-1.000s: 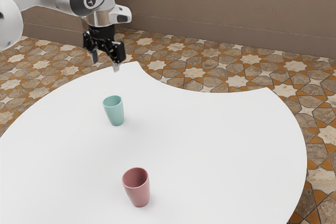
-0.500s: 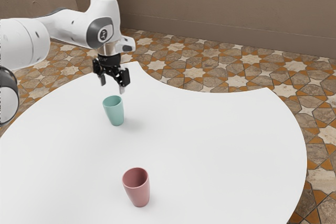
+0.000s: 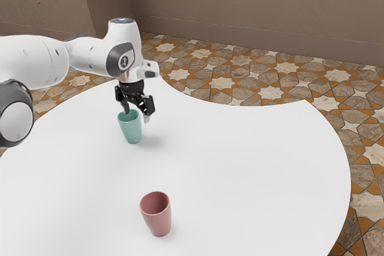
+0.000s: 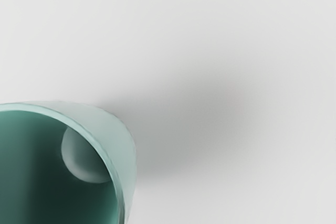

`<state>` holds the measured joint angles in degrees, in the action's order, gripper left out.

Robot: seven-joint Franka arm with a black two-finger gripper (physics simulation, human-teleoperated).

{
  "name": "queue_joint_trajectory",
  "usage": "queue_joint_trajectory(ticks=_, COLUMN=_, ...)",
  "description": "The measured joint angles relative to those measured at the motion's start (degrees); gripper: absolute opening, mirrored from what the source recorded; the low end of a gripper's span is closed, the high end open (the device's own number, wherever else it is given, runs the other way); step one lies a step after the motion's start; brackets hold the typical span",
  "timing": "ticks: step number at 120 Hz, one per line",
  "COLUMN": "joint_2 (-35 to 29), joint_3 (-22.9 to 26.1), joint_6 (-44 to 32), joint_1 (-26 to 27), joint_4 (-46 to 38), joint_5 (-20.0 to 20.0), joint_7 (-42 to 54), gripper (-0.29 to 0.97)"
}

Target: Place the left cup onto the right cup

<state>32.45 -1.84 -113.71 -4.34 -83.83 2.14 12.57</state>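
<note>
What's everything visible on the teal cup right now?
The teal cup is a handleless tumbler, tapering from a wider rim to a narrower base, smooth and matte like plastic. It stands upright, mouth up, on the white table, farther from the camera than the pink cup. The wrist view shows its inside dark, with a pale round patch low down. The open claw hangs right at its rim; whether a finger touches it, I cannot tell.

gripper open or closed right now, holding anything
Gripper: open, fingers apart at the rim of the teal cup, holding nothing.
</note>
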Motion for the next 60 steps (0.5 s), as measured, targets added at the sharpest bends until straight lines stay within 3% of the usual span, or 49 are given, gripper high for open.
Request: queue_joint_trajectory(ticks=60, joint_2=1.3, joint_3=-2.3, joint_6=-3.4, joint_1=-0.1, joint_4=-2.4, joint_5=-1.5, joint_7=1.7, gripper=0.66)
